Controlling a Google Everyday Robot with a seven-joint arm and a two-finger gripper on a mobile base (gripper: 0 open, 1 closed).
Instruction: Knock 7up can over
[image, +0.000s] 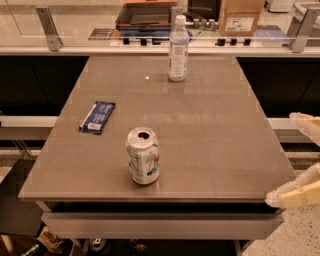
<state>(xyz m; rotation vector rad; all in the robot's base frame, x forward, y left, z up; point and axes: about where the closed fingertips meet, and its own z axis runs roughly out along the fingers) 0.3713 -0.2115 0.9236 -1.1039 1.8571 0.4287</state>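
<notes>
The 7up can (143, 156) stands upright near the front edge of the brown table (210, 125), left of centre, its silver pull-tab top facing up. My gripper (281, 158) is at the right edge of the view, beside the table's front right corner and far to the right of the can. Its two pale fingers (295, 192) stand wide apart and hold nothing. The rest of the arm is out of view.
A clear plastic bottle (178, 49) with a white label stands at the back centre of the table. A dark blue snack packet (97, 116) lies flat at the left. A counter with a glass rail, a tray and a cardboard box (241, 16) runs behind the table.
</notes>
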